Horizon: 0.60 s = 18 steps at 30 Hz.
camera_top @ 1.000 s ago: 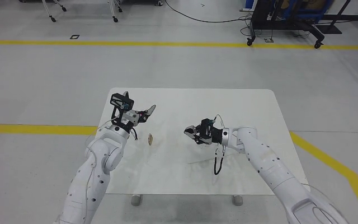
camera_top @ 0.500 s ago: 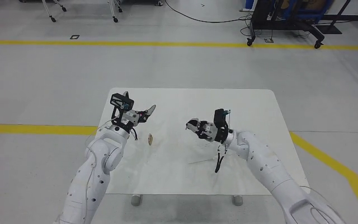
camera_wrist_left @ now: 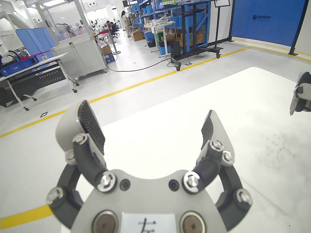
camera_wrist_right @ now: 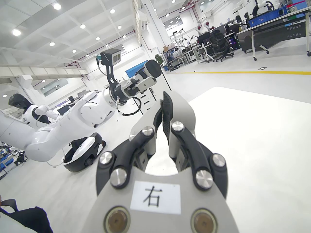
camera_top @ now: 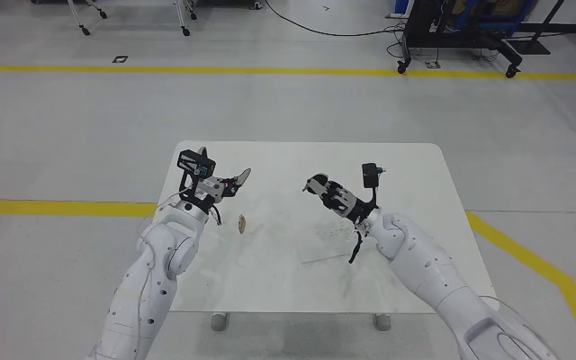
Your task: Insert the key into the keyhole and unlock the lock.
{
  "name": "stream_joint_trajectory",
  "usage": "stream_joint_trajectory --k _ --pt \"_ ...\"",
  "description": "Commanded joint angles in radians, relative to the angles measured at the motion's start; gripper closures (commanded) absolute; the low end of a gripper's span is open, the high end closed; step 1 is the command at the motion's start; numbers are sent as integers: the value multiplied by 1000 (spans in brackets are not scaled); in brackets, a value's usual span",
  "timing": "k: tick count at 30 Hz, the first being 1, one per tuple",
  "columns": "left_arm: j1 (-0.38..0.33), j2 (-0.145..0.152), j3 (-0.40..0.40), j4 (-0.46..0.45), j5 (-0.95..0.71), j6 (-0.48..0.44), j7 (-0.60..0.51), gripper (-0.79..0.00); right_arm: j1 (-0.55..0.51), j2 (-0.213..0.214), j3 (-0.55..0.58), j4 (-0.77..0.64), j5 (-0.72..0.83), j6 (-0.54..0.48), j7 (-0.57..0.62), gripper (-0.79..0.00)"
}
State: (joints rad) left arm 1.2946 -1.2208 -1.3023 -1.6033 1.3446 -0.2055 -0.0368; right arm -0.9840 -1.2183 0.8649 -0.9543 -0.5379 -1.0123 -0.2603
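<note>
left gripper: jaws wide apart, holding nothing, above the table near its left edge | right gripper: jaws pressed together, nothing visible between them, above table middle | small tan object: lies on table near left gripper

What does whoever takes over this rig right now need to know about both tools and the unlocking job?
Left tool: open, empty, hovering above the table near its left side.
Right tool: shut, pads together, nothing visible between them, over the table's middle.
Things: one small tan object lies on the table, nearer the left tool; too small to tell whether it is key or lock.
Done: nothing visibly gripped or inserted.
Left: locate key and lock, grasp, insert, turn.
</note>
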Motion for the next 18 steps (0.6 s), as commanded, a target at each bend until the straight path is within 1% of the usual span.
stream_joint_trajectory --k 1,4,5,8,10,13,15,18 --pt "0 0 0 0 0 0 0 -785 0 0 0 0 0 0 0 0" --pt "0 0 0 0 0 0 0 -785 0 0 0 0 0 0 0 0" --pt "0 0 0 0 0 0 0 -785 -27 -5 -20 -10 70 0 23 0" --pt "0 0 0 0 0 0 0 -785 -20 -12 -51 16 335 19 199 0" --pt "0 0 0 0 0 0 0 -785 -5 -16 -59 20 522 67 323 0" --pt "0 0 0 0 0 0 0 -785 7 -13 -53 14 726 115 485 0" --pt "0 0 0 0 0 0 0 -785 10 -10 -37 8 825 136 561 0" --pt "0 0 0 0 0 0 0 -785 10 -10 -37 8 825 136 561 0"
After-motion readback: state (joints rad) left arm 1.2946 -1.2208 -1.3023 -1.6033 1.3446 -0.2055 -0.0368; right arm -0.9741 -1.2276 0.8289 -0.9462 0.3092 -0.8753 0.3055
